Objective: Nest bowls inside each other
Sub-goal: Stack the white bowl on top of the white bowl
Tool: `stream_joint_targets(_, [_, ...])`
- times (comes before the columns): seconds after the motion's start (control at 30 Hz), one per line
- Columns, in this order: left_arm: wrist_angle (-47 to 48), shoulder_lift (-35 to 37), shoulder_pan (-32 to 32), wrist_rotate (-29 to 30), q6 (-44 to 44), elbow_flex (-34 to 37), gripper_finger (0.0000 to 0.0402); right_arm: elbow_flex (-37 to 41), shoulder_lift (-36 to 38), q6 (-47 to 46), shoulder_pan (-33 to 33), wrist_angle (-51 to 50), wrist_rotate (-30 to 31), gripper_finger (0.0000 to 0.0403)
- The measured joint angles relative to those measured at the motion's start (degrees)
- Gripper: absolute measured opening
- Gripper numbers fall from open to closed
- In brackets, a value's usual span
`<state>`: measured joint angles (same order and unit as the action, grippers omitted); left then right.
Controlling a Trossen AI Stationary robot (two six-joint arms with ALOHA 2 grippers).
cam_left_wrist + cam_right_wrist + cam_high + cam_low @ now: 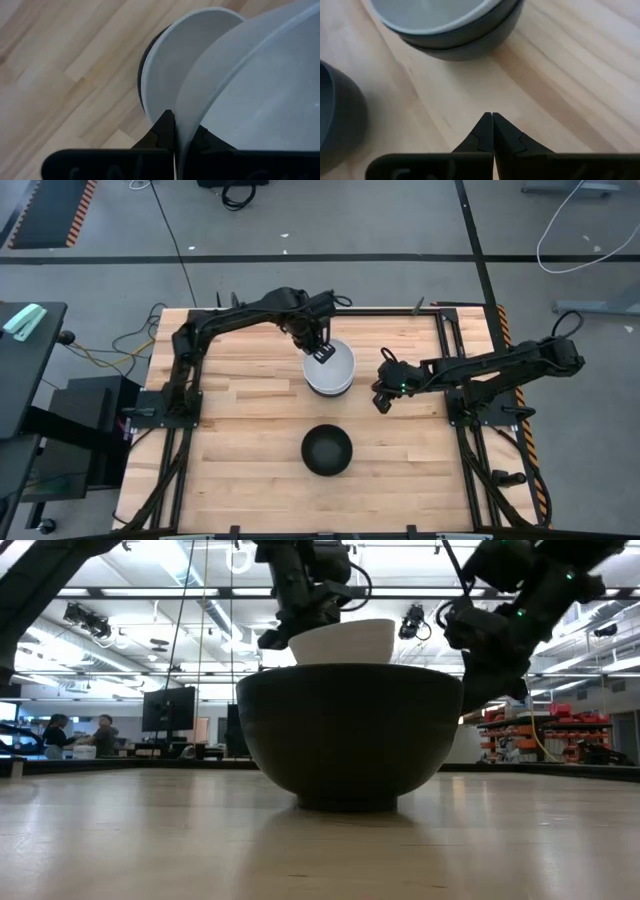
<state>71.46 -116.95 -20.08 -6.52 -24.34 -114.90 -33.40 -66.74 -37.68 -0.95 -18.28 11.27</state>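
My left gripper (322, 352) is shut on a white bowl (333, 366) just over a stack near the table's middle. In the left wrist view the held bowl (260, 90) overlaps a second white bowl (167, 65), which sits inside a black one (141, 65). The right wrist view shows two dark bowls (465, 37) nested under a white rim. A lone black bowl (327, 450) rests on its base nearer the near edge and fills the low view (350, 735). My right gripper (382, 404) is shut (492, 120) over bare wood, right of the stack. My left gripper pinches the white bowl's rim (186, 131) on the bowl's far-left side, one finger (162, 127) outside the wall and the other inside. The fingers come from above, pointing down. The bowl sits tilted over the stack; whether its underside touches the bowl below cannot be told.
Bare wooden tabletop (240, 440) lies on the left and right of the bowls. Black frame rails (455, 370) run along the table's sides by the arm bases. People sit at desks (75, 735) far behind the table.
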Motion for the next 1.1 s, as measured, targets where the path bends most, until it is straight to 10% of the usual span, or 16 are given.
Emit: stream_joint_targets(1.1, [-0.32, -8.54, -1.48, -6.04, 0.15, -0.05, 0.0066, 2.83, -0.11, -0.71, -0.05, 10.97, 0.07, 0.0002])
